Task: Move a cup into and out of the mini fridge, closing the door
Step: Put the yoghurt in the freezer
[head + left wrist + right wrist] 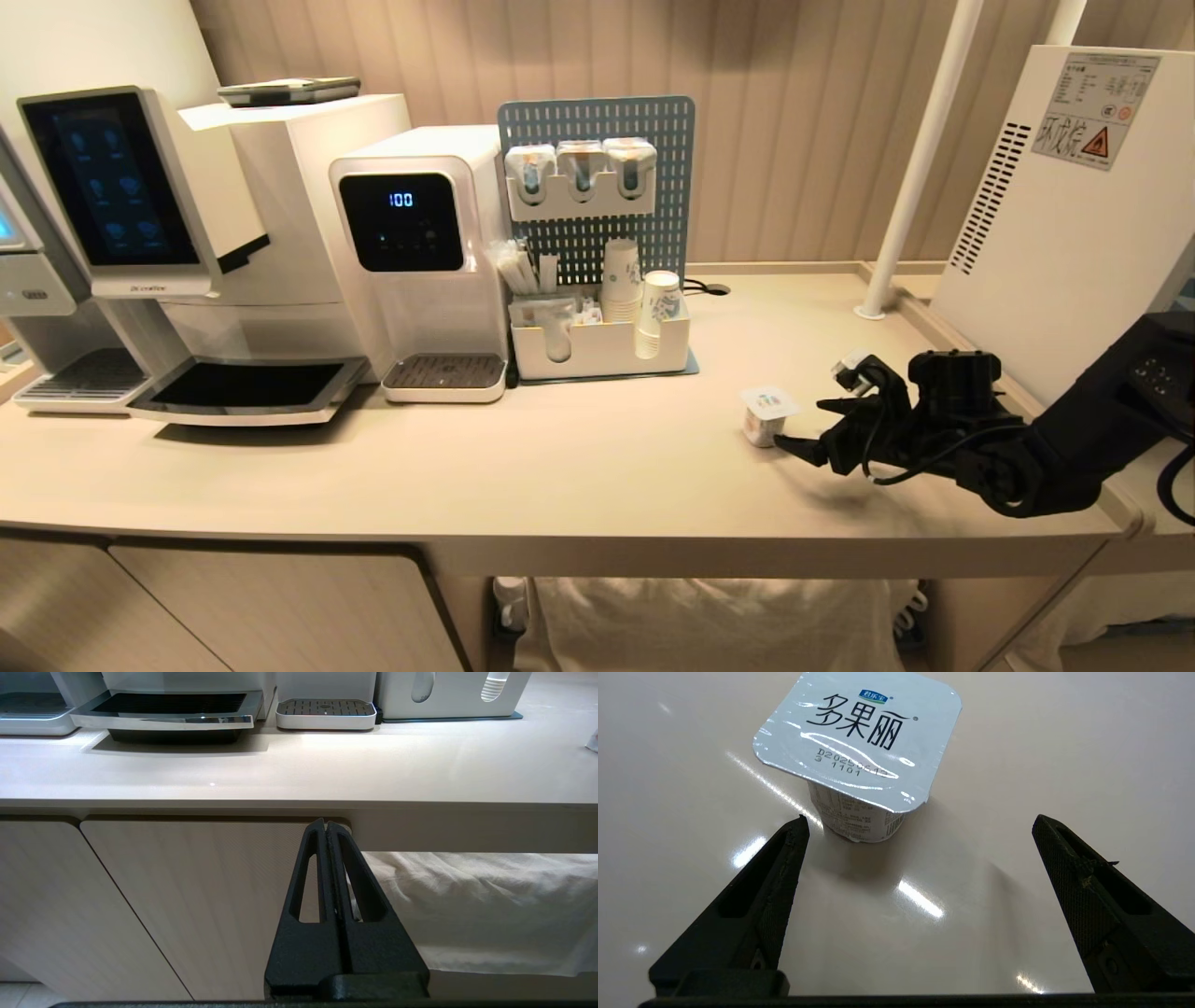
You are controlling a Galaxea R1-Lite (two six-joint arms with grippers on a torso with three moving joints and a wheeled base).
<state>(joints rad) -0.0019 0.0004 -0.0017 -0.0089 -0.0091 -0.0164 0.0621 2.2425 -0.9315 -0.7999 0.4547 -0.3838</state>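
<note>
The right gripper reaches across the counter from 3 o'clock, its jaws wide apart and holding nothing. Just past its fingertips, at 9 o'clock from them, stands a small plastic pot with a square foil lid; in the right wrist view the pot stands upright beyond the tips, nearer one finger than the other, and untouched. The fridge stands at 1 o'clock from the gripper, its vented side and warning sticker showing; its door cannot be seen. A paper cup sits in the organiser at 11 o'clock from the pot. The left gripper, jaws together, hangs below the counter edge before a cabinet door.
</note>
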